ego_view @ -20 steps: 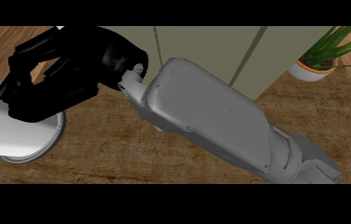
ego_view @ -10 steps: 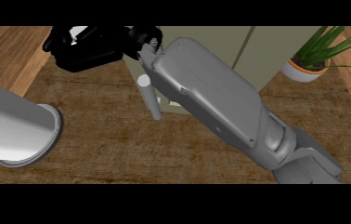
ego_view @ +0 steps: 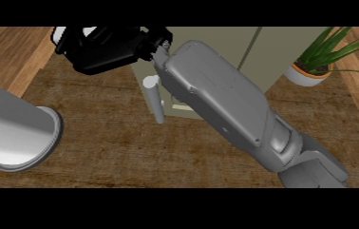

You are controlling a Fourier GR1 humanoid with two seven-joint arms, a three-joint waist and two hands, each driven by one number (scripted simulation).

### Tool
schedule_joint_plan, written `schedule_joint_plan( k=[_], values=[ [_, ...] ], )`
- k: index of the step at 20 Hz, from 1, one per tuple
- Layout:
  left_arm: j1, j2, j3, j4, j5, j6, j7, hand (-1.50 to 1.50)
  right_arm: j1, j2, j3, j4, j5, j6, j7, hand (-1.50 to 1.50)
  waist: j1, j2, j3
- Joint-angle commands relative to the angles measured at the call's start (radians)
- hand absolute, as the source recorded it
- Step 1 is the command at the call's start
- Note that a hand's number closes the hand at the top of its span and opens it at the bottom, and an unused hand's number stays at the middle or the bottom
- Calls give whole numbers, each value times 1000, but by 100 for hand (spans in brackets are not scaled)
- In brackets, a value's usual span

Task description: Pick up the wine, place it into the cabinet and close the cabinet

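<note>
Head view, left to right. A smooth grey cylinder with a flared round rim (ego_view: 24,138) sat at the left edge. It was cut off by the frame and I couldn't tell what it was. Above it ran a strip of lighter, straight-grained wood (ego_view: 21,52). The rest of the surface was a dark brown counter top (ego_view: 126,152) with a coarse, streaky grain.

The black, blocky right hand (ego_view: 105,52) was at upper left, seen from the back, its top cropped by the frame edge. Couldn't tell whether it was spread, closed or pinching anything. Two small pale patches (ego_view: 68,33) peeked out at its upper left edge, too small to identify. The wine wasn't identifiable anywhere; it may have been behind the hand, but I can't confirm that.

Just right of the hand and below it, a short matte grey cylindrical handle bar (ego_view: 154,100) stood in front of the cabinet. The pale olive flat-panelled cabinet (ego_view: 210,40) filled the top middle, with one dark vertical seam. Couldn't tell if its door was open or shut.

The rounded, smooth grey right forearm (ego_view: 224,100) crossed diagonally from lower right up to the hand. It hid most of the cabinet's lower front and its elbow end was cut off.

Far right was a green spiky-leaved plant (ego_view: 319,57) in a white round pot (ego_view: 303,76), with the leaves cropped at the top and right.
</note>
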Motion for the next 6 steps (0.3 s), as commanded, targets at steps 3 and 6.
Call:
schedule_joint_plan(
  k=[3,6],
  values=[
    [-16,-5,-35,-32,5,16,25,-150,61,-171,-77,141,24,-49,-47,150,-70,59,32],
    [-40,0,-60,-38,16,32,52,-150,46,-147,-66,148,19,-55,-66,150,-83,64,32]
  ],
)
